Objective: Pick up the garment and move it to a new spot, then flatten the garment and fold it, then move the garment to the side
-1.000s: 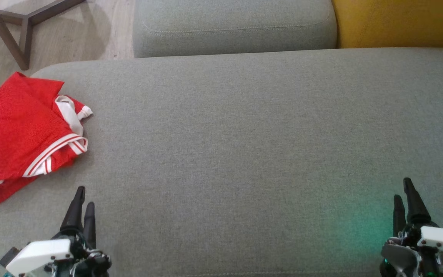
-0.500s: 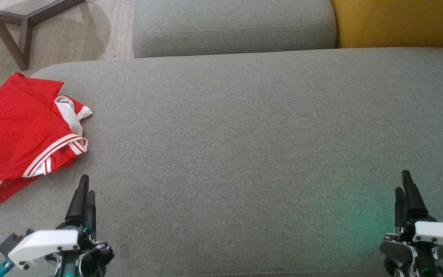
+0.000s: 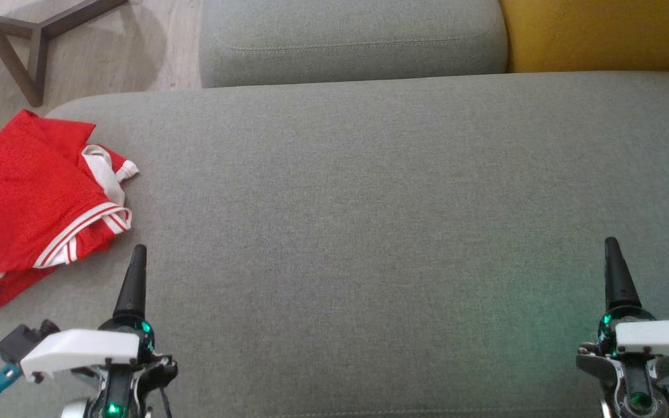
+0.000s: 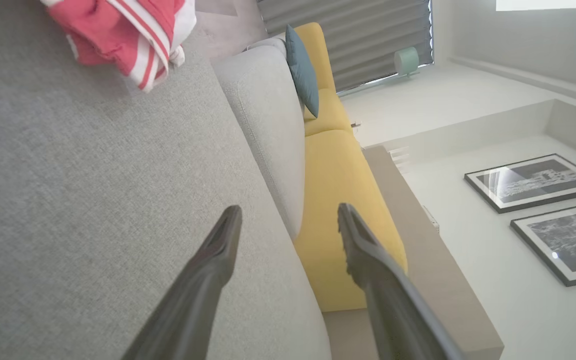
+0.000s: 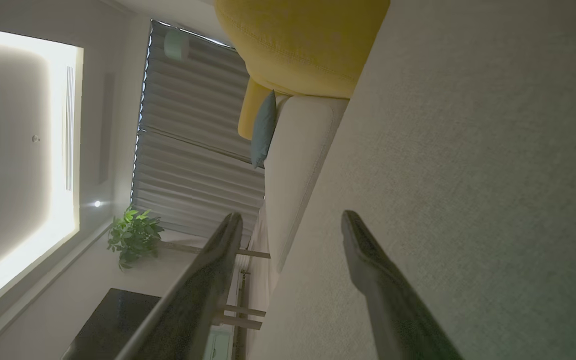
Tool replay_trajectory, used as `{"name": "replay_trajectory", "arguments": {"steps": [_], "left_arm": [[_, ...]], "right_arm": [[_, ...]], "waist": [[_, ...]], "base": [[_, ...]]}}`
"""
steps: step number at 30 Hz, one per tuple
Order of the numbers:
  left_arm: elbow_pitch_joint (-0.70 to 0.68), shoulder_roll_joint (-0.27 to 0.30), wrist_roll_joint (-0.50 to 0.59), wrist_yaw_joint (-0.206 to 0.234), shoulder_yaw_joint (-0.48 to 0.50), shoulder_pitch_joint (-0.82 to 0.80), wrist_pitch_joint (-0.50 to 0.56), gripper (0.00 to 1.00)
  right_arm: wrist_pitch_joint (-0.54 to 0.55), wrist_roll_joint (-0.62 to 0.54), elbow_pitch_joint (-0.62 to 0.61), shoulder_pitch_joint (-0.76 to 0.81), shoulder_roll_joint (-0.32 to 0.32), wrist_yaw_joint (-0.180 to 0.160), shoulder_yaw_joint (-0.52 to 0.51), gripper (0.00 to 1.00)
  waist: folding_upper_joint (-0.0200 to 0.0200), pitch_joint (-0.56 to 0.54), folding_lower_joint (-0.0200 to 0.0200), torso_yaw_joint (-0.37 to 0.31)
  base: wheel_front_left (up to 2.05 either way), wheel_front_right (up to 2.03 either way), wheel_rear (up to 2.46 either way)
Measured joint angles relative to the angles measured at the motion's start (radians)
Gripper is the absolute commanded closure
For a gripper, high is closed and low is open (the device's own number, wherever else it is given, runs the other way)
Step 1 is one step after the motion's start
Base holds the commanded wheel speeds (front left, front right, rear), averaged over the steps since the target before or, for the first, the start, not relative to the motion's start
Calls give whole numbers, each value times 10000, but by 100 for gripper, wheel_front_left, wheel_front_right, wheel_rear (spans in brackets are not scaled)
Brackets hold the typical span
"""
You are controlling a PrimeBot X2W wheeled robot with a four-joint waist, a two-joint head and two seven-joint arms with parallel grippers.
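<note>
The red and white garment [image 3: 38, 209] lies in a crumpled heap at the far left end of the big grey sofa seat [image 3: 369, 203]. The left pincer [image 3: 137, 255] is just beside the heap, near its lower right corner, and does not touch it. Its two dark fingers [image 4: 208, 270] are spread wide and hold nothing. The right pincer [image 3: 610, 247] is well apart from the garment, over the right side of the seat. It is spread wide too, with nothing in it. A yellow cushion [image 3: 596, 35] sits behind the seat.
</note>
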Motion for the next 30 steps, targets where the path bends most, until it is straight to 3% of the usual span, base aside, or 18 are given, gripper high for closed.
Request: {"name": "replay_trajectory", "arguments": {"steps": [30], "left_arm": [[-466,117,4079,-4,-594,-151,-800,0]], "right_arm": [[-226,-4314,-951,4,-151,2,445,0]], "waist": [[0,-24,0,10]], "base": [[0,0,0]]}}
